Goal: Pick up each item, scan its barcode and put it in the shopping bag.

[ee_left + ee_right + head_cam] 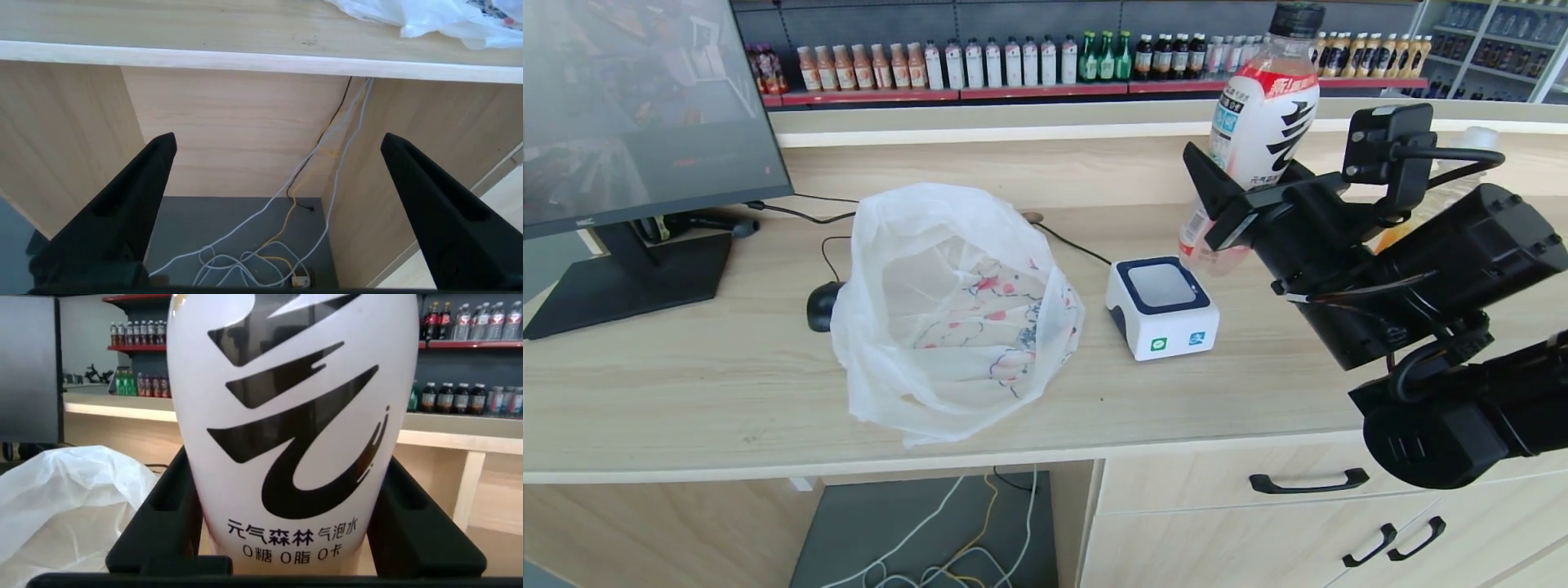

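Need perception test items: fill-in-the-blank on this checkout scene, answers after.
1. The right gripper grips a white-labelled plastic bottle whose cap is ____.
2. The white cube-shaped barcode scanner sits to the ____ of the translucent white plastic shopping bag.
3. The left gripper has its jaws ____.
4. The small black computer mouse lies on the bag's ____ side.
Answers: black; right; open; left.

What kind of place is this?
Probably a small shop's checkout, or a mock-up: shelves of bottled drinks line the back, a barcode scanner sits on the wooden counter beside a plastic shopping bag, and the right gripper holds a drink bottle near it.
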You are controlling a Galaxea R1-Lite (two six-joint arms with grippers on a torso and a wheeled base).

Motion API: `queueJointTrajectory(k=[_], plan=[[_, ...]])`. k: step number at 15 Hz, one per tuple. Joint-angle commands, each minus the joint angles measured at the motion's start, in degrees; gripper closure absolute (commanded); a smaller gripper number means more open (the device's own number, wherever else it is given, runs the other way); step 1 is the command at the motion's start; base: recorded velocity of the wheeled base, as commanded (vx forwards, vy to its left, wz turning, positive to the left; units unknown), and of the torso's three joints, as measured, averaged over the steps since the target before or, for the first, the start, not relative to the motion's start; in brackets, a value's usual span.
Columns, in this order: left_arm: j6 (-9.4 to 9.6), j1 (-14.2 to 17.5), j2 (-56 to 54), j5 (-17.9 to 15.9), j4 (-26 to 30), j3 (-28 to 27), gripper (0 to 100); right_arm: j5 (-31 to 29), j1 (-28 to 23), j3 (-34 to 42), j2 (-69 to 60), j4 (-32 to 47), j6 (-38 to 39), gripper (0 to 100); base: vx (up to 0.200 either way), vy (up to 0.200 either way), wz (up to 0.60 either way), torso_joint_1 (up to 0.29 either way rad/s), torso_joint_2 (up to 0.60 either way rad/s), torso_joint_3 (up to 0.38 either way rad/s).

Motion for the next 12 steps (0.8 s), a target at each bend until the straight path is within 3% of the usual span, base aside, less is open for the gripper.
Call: queueJointTrajectory(k=[1,12], plan=[[0.02,0.09,-0.02,0.04,-0.04,0.00,0,-0.04,-0.17,-0.03,-0.54,-0.14,-0.01,100,0.000,0.200,0.00,-0.002,0.00,0.002],[0.02,0.09,-0.02,-0.05,-0.04,0.00,0,-0.04,-0.17,0.41,-2.57,-0.14,-0.01,100,0.000,0.200,0.00,0.004,0.00,0.003]])
